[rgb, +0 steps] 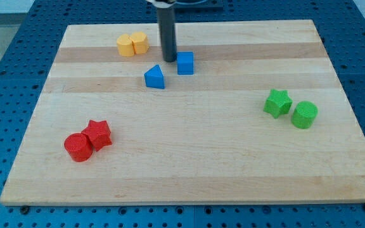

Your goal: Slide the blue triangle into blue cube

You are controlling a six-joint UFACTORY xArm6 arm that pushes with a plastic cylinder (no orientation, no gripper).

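Observation:
The blue triangle (154, 77) lies on the wooden board in the upper middle of the view. The blue cube (185, 63) sits just up and to the right of it, with a small gap between them. My tip (169, 60) comes down from the view's top and rests just left of the blue cube and above the blue triangle, close to both. I cannot tell whether it touches the cube.
Two yellow blocks (132, 44) sit together at upper left. A red cylinder (78, 147) and a red star (98, 133) touch at lower left. A green star (277, 102) and a green cylinder (305, 114) sit at right. The board edge (189, 201) runs along the bottom.

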